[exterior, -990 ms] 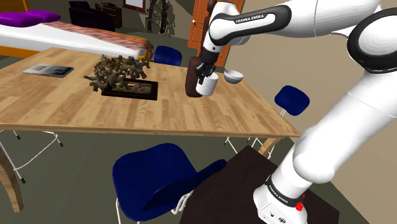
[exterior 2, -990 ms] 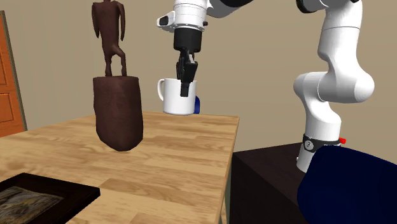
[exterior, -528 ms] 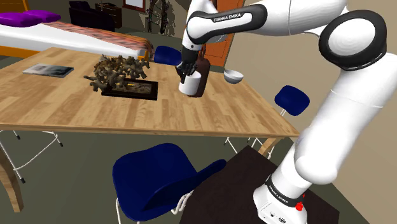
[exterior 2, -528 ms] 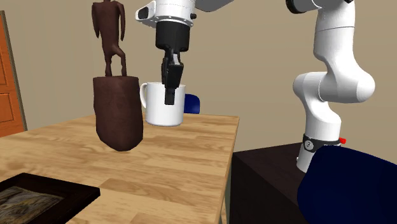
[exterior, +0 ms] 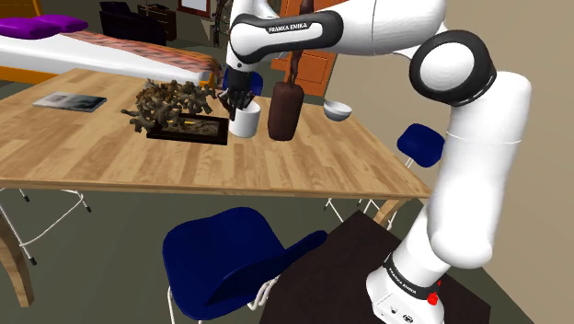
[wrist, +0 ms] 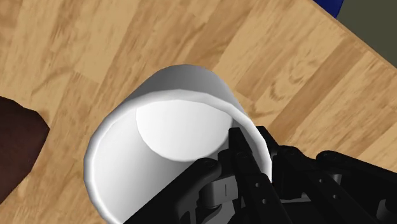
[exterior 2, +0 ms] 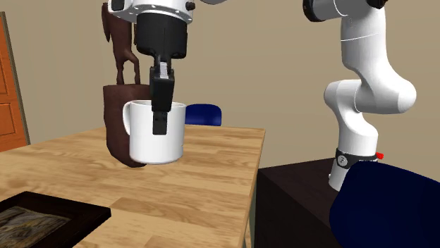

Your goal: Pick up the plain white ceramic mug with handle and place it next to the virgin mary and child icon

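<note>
My gripper [exterior: 235,99] is shut on the rim of a plain white mug [exterior: 245,121], one finger inside and one outside the wall. The mug [exterior 2: 156,132] hangs just above the wooden table [exterior 2: 211,176], its handle [exterior 2: 127,117] turned toward the brown statue. In the shoulder view it hangs right beside the end of a black-framed panel [exterior: 189,130] that bears a gnarled brown shape. A corner of that black frame [exterior 2: 49,215] lies on the table nearer the second exterior camera. The wrist view looks into the mug [wrist: 159,146], with the gripper [wrist: 222,164] clasped on its wall.
A tall dark brown statue [exterior: 285,109] stands just to the shoulder view's right of the mug. A white bowl [exterior: 338,110] sits further right. A flat picture or book [exterior: 71,101] lies far left. Blue chairs [exterior: 230,258] [exterior: 421,143] surround the table.
The arm has carried the mug toward the shoulder view's left, past the brown statue, to beside the black-framed panel. In the second exterior view the mug has come nearer and lower.
</note>
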